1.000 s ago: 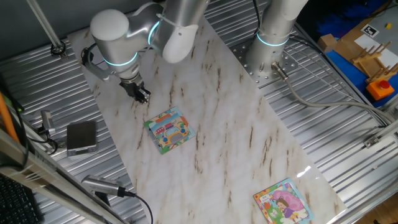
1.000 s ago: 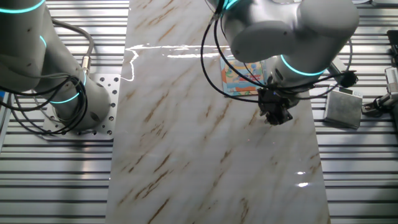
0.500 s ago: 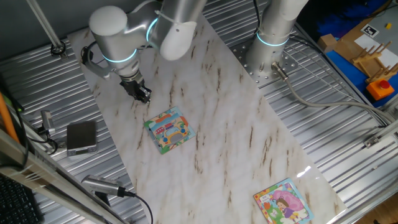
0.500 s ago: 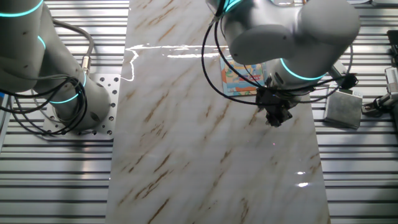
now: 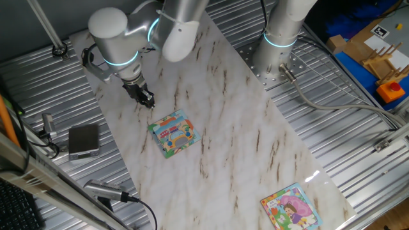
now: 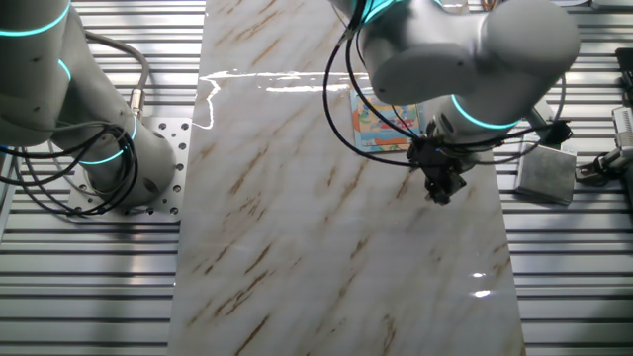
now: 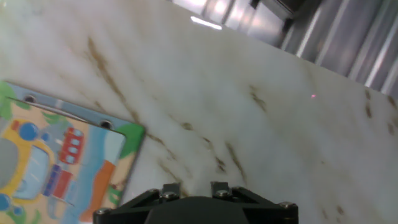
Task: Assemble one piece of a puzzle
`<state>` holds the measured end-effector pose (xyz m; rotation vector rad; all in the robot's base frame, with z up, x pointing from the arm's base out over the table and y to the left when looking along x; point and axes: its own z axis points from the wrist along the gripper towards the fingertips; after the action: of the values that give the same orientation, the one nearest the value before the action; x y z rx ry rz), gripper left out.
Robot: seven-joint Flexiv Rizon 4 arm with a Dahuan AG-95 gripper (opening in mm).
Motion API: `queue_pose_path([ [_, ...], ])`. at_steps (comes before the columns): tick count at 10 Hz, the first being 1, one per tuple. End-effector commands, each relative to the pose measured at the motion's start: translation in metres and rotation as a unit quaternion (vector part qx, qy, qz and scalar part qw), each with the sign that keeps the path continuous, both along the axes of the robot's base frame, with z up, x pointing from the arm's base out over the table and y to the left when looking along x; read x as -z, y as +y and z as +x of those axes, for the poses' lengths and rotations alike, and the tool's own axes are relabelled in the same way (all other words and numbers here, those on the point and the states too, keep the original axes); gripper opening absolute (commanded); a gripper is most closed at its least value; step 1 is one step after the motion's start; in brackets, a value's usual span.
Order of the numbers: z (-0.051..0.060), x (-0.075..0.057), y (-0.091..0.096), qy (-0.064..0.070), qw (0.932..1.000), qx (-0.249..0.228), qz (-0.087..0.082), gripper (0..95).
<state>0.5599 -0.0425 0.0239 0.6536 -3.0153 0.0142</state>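
1. Marble tabletop [image 5: 236, 121] with brown veins lies between ribbed metal panels.
2. Gripper [image 5: 147, 100] hangs low over the marble, near the puzzle [image 5: 174, 133] but apart from it.
3. Fingers are open.
4. No loose piece is visible.
5. Second puzzle [image 5: 291, 207] with a pink-dressed girl lies well apart.

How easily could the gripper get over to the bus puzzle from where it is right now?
Probably easily. The gripper hangs just off the puzzle on the marble table, and nothing visible lies between them. It holds no piece.
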Motion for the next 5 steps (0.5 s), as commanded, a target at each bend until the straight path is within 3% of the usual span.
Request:
queue_pose_path([
  [1,0.005,-0.006,-0.031,-0.001,0.9998,0.017,-0.007,38.0],
  [3,0.006,-0.009,-0.049,-0.001,0.9999,0.012,-0.008,38.0],
  [5,0.002,-0.01,-0.054,0.0,1.0,-0.003,-0.008,38.0],
])
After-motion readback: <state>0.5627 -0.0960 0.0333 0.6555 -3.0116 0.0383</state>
